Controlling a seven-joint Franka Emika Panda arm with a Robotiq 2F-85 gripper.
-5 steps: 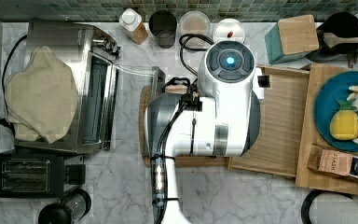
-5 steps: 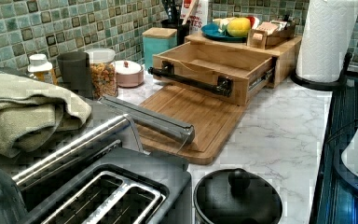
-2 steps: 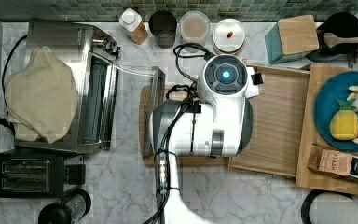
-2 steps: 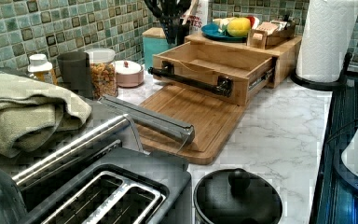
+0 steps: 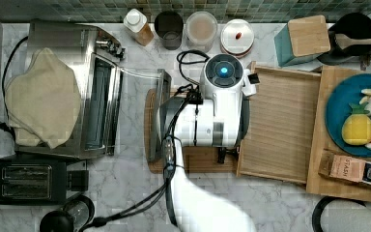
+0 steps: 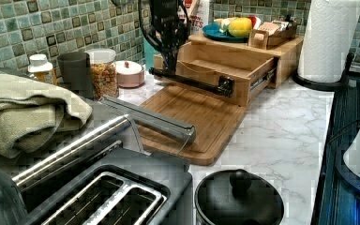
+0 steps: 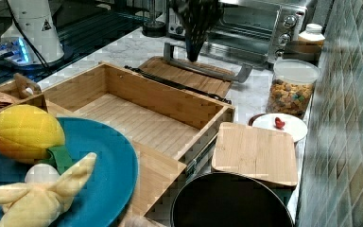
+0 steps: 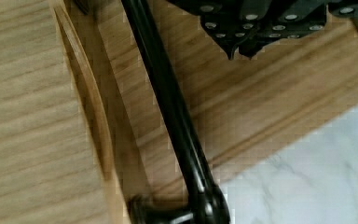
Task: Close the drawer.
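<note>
The jaws stood closed; my gripper (image 6: 172,65) hung just outside the black handle (image 8: 177,126). The drawer (image 5: 280,125) sat pulled out from its stand (image 5: 355,188), at the top view's three o'clock of the arm. I judged the closing push was next: press the front toward three o'clock.

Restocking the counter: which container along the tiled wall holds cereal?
The clear jar between the dark cup and the pink lidded bowl; cereal shows through its side.
</note>
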